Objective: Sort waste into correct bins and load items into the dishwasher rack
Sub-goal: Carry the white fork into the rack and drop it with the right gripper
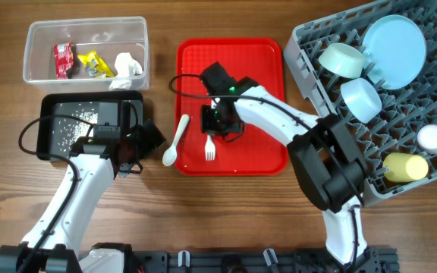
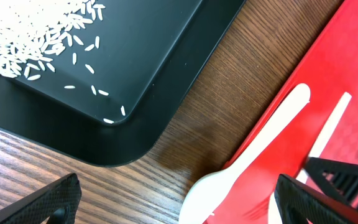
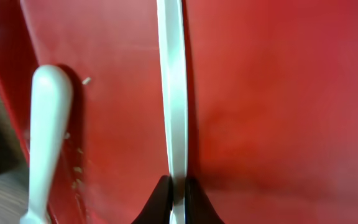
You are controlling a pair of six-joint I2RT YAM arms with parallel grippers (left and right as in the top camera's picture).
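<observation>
A white fork (image 1: 210,146) lies on the red tray (image 1: 264,91), and my right gripper (image 1: 215,126) is shut on its handle. In the right wrist view the fingertips (image 3: 160,202) pinch the thin handle (image 3: 173,93) of the fork, the right gripper (image 3: 178,200) low over the tray. A white spoon (image 1: 176,140) rests across the tray's left rim, bowl on the table. My left gripper (image 1: 147,139) stands open just left of it; in its wrist view the left gripper (image 2: 176,190) has the spoon's bowl (image 2: 216,193) below and beyond its wide jaws, not touching it.
Rice grains (image 1: 74,125) lie in the black tray (image 1: 51,102). The clear tub (image 1: 29,45) holds a red wrapper (image 1: 64,59), a yellow wrapper (image 1: 93,64) and a tissue (image 1: 130,65). The grey rack (image 1: 309,53) holds two blue bowls, a plate, and a white and a yellow cup.
</observation>
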